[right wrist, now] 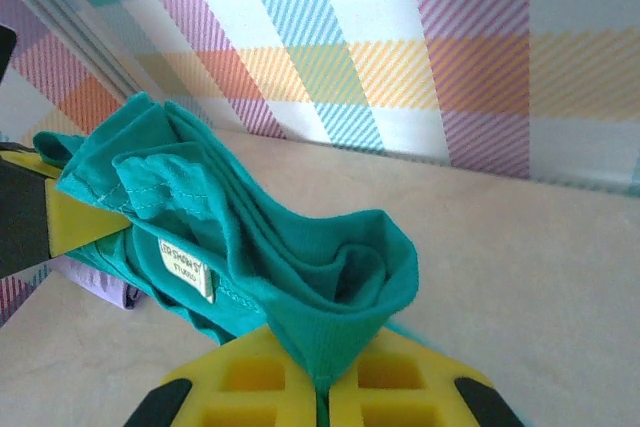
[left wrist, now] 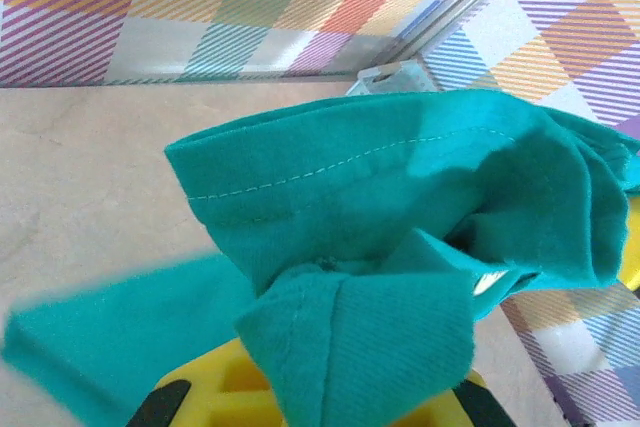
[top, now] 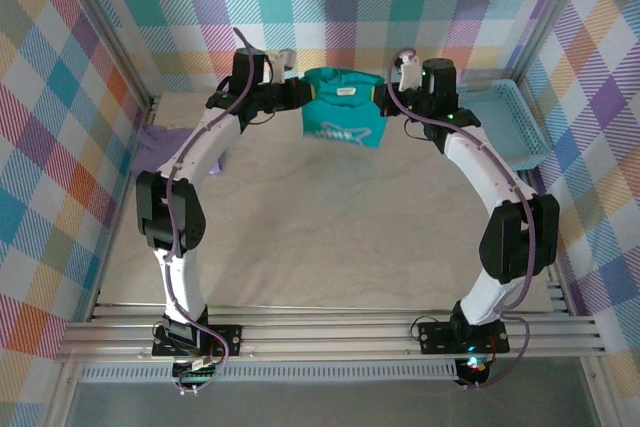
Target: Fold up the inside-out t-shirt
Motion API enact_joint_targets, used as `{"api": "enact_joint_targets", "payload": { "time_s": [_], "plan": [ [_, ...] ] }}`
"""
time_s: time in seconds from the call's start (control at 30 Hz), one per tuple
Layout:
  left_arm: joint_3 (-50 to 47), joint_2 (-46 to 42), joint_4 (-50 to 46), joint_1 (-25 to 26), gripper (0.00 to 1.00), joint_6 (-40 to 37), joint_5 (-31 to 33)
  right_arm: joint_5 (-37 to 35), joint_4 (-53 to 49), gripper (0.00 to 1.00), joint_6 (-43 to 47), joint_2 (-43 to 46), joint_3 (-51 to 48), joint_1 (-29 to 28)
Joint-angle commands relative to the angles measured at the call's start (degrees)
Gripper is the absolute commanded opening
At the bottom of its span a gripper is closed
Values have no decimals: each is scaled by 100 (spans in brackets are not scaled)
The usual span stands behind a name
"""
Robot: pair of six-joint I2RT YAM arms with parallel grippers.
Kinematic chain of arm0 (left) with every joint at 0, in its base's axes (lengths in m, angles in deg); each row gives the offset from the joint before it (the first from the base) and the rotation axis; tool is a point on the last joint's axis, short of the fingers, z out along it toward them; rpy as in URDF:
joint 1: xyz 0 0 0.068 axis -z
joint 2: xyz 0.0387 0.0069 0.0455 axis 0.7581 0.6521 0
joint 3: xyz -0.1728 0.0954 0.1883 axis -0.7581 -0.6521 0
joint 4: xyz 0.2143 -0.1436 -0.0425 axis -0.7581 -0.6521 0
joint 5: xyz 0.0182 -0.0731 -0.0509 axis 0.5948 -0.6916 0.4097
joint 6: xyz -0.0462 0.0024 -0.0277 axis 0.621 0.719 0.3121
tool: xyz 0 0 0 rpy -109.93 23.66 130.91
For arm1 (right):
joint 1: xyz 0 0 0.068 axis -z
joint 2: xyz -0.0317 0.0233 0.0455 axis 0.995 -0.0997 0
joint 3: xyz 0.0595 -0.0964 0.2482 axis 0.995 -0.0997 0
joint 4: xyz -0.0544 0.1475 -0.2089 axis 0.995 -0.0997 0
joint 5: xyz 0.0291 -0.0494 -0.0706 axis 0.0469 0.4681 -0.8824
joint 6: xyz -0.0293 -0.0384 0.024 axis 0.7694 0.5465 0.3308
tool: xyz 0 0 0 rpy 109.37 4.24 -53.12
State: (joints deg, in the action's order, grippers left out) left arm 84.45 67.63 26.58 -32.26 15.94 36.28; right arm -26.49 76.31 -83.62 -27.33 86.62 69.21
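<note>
Inside-out t-shirt hangs between left fingers and right fingers, both clenched on bunched folds that may slip.

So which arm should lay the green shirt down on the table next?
Neither alone, probably. The left gripper and right gripper each pinch one top side of the t-shirt, which hangs between them above the table. Lowering both together looks best.

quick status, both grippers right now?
Left gripper: closed, pinching the teal t-shirt, which is lifted off the table.
Right gripper: closed, pinching the same t-shirt.
</note>
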Motion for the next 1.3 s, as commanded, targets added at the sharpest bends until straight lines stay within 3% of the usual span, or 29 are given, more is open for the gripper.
{"api": "enact_joint_targets", "payload": {
  "time_s": [0.0, 0.17, 0.33, 0.57, 0.83, 1.27],
  "plan": [
    [-620, -218, 154, -38, 0, -27, 36, 438, 156, 0, 272, 224, -435, -5],
    [-2419, -1036, 917, 167, 0, 240, 31, 833, 467, 0, -79, 861, -1734, -10],
    [-4203, -2248, 1247, 665, 0, 461, 144, 920, 201, 0, -671, 2079, -3229, -74],
    [-5645, -3151, 1290, 1572, 0, 848, 772, 681, -527, 0, -941, 3410, -4532, -131],
    [-5760, -2866, 1284, 1750, 0, 1057, 982, 503, -689, 0, -802, 2997, -4534, -128],
    [-4876, -1393, 814, 1585, 1, 948, 1372, 69, -1096, 0, -407, 1115, -3527, -126]
  ]
}}
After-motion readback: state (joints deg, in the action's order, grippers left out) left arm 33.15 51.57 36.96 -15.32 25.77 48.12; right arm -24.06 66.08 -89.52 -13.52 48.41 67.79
